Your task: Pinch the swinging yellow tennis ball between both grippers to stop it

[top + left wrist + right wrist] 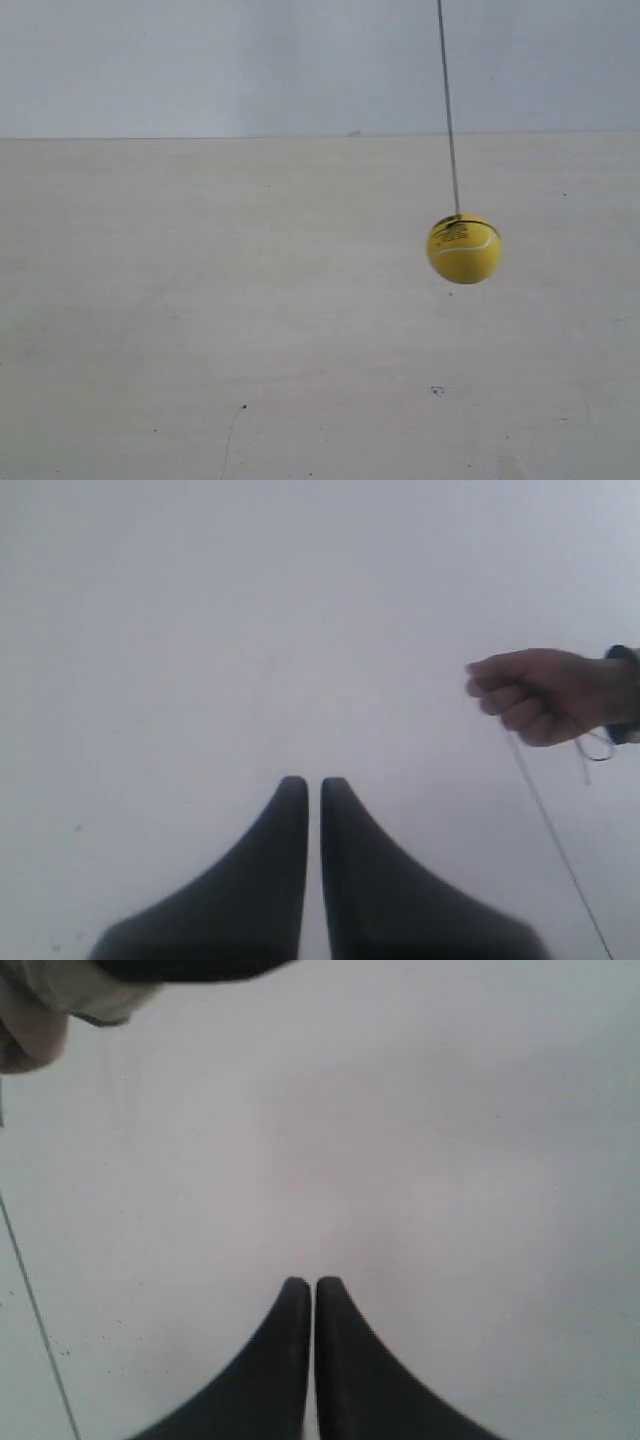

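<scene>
**Clerk:** Entry one, exterior view, left to right?

**Keeper:** Pale matt tabletop (200, 320), with no arm in view on either side. Toward the right, a thin dark string (448, 100) slants down to a small bright yellow tennis ball with white seam and dark printed band (464, 249). The ball hangs clear above the tabletop and touches nothing.

**Clerk:** Entry two, left wrist view?

**Keeper:** Left black pointed-jaw gripper (305, 782), with jaws drawn together, only a narrow slit between the tips, holding nothing. Beyond it, a bare human hand with a dark wristband (540, 693) pinches the string, which runs off at a slant. The ball is not in this view.

**Clerk:** Entry three, right wrist view?

**Keeper:** Right black pointed-jaw gripper (301, 1285), jaws almost tip to tip and empty. A pale, blurred sleeve or hand (60, 1000) sits at the frame edge; I cannot tell which. The string shows as a faint line, and again no ball.

**Clerk:** Step in hand?

**Keeper:** Judged as the approach, barely opened. Both grippers are well apart from the ball and nothing is pinched.

**Clerk:** Next move calls for?

**Keeper:** Bring both arms to the ball's height from opposite sides. Time the closing to the swing and press the two grippers against opposite faces of the ball, below the string. The jaws themselves need not open.
</scene>
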`<act>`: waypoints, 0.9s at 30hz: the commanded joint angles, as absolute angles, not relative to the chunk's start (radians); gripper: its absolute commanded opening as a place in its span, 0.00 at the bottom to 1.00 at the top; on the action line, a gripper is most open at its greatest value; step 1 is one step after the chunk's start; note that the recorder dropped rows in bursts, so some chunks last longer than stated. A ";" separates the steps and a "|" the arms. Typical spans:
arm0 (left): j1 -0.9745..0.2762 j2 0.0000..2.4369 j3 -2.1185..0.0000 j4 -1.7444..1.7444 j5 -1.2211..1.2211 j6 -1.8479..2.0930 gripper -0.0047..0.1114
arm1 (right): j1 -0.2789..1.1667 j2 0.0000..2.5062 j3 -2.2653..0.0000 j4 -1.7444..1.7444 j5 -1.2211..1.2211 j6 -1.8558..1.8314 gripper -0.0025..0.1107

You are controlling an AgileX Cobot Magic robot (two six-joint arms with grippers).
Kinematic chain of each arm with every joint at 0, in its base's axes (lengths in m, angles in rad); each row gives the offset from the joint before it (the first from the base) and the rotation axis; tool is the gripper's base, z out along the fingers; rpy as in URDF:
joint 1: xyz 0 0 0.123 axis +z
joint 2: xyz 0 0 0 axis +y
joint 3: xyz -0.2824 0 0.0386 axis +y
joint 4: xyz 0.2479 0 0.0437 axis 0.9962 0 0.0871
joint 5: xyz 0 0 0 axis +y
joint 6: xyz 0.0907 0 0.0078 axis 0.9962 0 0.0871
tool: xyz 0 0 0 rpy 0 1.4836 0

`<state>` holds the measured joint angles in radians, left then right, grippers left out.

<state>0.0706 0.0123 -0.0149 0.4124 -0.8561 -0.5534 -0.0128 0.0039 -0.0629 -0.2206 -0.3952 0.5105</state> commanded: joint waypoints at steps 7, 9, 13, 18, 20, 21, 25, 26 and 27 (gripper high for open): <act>0.072 0.346 -0.241 0.804 -0.801 -0.892 0.08 | -0.012 0.307 -0.205 -0.521 -0.524 0.697 0.02; 0.072 0.502 -0.277 0.886 -0.867 -0.895 0.08 | -0.012 0.440 -0.212 -0.543 -0.614 0.701 0.02; 0.072 0.831 -0.281 0.871 -0.985 -0.722 0.08 | -0.012 0.702 -0.212 -0.560 -0.750 0.648 0.02; 0.072 1.106 -0.286 0.871 -1.158 -0.605 0.08 | -0.012 0.897 -0.212 -0.653 -0.936 0.600 0.02; 0.072 1.226 -0.296 0.871 -1.204 -0.537 0.08 | -0.012 0.992 -0.218 -0.657 -0.956 0.558 0.02; 0.072 1.260 -0.300 0.871 -1.206 -0.524 0.08 | -0.012 1.022 -0.227 -0.657 -0.942 0.548 0.02; 0.068 1.343 -0.332 0.911 -1.197 -0.519 0.08 | 0.070 1.076 -0.305 -0.659 -0.737 0.548 0.02; 0.058 1.357 -0.336 0.917 -1.195 -0.519 0.08 | 0.104 1.081 -0.320 -0.659 -0.703 0.545 0.02; 0.043 1.372 -0.342 0.917 -1.184 -0.517 0.08 | 0.142 1.084 -0.334 -0.659 -0.671 0.535 0.02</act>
